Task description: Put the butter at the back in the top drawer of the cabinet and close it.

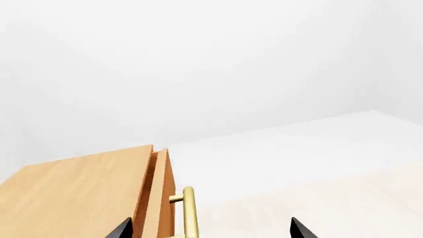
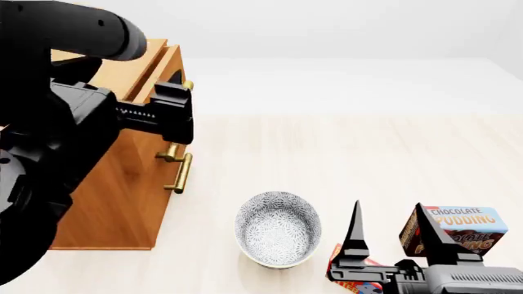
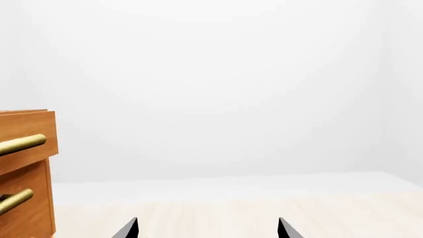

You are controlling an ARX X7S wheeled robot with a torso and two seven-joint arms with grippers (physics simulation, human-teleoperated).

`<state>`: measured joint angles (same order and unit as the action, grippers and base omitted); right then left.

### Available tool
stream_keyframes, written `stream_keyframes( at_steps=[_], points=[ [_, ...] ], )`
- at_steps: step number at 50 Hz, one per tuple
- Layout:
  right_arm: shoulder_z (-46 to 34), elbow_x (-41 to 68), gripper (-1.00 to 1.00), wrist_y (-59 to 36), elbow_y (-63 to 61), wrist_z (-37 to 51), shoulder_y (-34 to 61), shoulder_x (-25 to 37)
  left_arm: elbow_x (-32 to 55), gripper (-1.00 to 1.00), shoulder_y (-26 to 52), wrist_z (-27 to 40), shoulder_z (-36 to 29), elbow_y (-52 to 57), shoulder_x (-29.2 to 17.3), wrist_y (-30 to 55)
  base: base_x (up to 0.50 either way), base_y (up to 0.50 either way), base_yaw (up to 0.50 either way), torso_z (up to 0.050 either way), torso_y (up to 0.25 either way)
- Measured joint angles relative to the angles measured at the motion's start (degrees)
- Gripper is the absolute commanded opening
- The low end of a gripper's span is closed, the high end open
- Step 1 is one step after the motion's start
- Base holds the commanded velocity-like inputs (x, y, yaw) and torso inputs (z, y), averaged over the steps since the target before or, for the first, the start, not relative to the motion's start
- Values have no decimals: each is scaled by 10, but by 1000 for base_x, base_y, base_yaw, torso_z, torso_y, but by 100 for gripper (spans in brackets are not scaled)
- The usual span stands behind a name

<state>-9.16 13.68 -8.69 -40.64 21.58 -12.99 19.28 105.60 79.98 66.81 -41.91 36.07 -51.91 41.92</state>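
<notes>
The butter [image 2: 349, 277] lay on the floor beside the bowl [image 2: 278, 228], mostly hidden beneath the right gripper [image 2: 391, 228], whose fingers stood apart and empty. The left gripper [image 1: 210, 229], also spread, hung short of the top drawer's handle [image 1: 189, 210]. The small carton looked light, stiff and fairly smooth, best pinched across its narrow sides.

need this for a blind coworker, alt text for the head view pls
A light-brown wooden cabinet with brass bar handles stands at left, the robot's black left tool at its top drawer. On the pale floor sit a patterned white bowl, a chocolate pudding box and the open right tool.
</notes>
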Motion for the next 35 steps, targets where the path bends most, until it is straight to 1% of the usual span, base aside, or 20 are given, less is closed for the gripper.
stream_keyframes(
  at_steps=[10, 22, 28, 35],
  points=[
    [-1, 5, 100, -4, 2, 1, 3, 3, 91, 100, 116, 1, -49, -145, 45, 85, 0, 0, 0, 0, 0],
    [-2, 9, 100, -7, 2, 1, 5, 7, 182, 100, 210, 6, -131, -334, 111, 183, 0, 0, 0, 0, 0],
    [-3, 11, 100, -8, 1, 2, 5, 9, 198, 100, 255, -4, -172, -443, 151, 233, 0, 0, 0, 0, 0],
    [-4, 12, 100, -10, 0, 2, 5, 11, 183, 100, 307, -35, -210, -569, 201, 284, 0, 0, 0, 0, 0]
  ],
)
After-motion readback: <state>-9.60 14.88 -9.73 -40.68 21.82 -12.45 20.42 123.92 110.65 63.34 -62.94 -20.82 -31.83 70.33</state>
